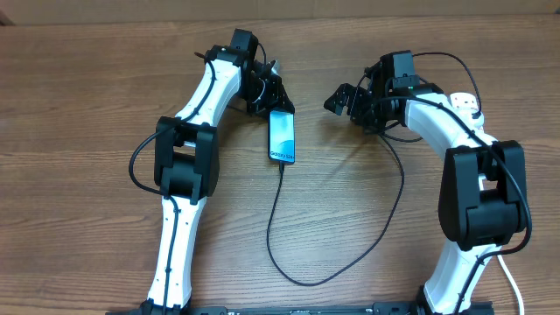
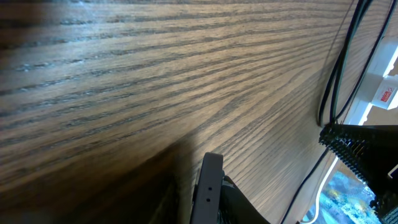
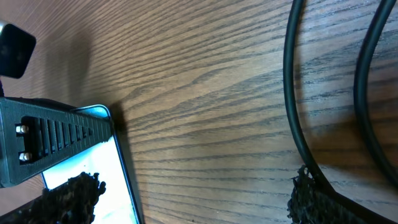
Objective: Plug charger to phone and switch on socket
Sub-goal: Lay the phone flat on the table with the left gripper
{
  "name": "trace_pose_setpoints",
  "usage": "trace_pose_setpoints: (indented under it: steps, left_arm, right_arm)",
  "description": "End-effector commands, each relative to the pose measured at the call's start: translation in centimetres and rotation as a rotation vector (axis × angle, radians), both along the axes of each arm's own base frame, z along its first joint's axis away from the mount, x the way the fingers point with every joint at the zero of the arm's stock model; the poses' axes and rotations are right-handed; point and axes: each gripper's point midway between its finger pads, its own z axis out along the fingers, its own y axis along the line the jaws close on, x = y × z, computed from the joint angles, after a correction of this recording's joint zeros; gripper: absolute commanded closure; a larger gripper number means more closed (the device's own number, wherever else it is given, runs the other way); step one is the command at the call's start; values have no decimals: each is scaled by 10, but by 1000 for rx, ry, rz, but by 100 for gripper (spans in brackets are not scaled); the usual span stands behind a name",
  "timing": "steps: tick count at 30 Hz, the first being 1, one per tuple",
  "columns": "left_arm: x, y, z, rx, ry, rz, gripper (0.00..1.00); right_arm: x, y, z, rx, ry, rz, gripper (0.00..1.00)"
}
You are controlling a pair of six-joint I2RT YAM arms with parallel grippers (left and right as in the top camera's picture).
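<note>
The phone [image 1: 282, 137] lies flat, screen up and lit, at the table's middle. The charger [image 1: 276, 219], a thin black cable, meets the phone's near end, loops toward the front edge and runs up to the right. My left gripper [image 1: 271, 96] sits at the phone's far end; only one dark finger [image 2: 209, 183] shows clearly in its own view, so its gap is unclear. My right gripper [image 1: 343, 98] stands open just right of the phone, with bare wood between its fingertips [image 3: 189, 199]. The phone's corner [image 3: 93, 168] shows there too. The white socket [image 1: 465, 103] is mostly hidden behind the right arm.
Two strands of black cable [image 3: 289, 93] cross the wood in the right wrist view. The socket's white body with a red mark [image 2: 382, 93] shows at the right edge of the left wrist view, black cables [image 2: 339, 74] in front of it.
</note>
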Motion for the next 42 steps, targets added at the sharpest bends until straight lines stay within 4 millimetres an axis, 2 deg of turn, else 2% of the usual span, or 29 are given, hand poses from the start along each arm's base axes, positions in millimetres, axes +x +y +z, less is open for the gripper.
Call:
trace_pose_setpoints:
  steps: [1,9,24,30,36,40,42]
  left_arm:
    - [-3,1,-8,31,16,3,75]
    - [-4,1,-8,33,20,3,69]
    - [-7,11,-16,105,52,35,68]
    - [-9,17,-20,149,80,66,64]
    - [-12,21,-22,173,93,68,51]
    - [-17,31,-28,239,113,74,36]
    - [-20,36,-30,268,126,80,32]
  right_arm:
    - [4,2,5,4,-19,9,0]
    - [4,2,5,4,-19,9,0]
    - [4,2,5,4,-22,9,0]
    - [4,2,6,4,-22,9,0]
    - [5,2,6,4,-23,9,0]
    - [5,2,6,4,-23,9,0]
    - [5,2,6,4,-23,9,0]
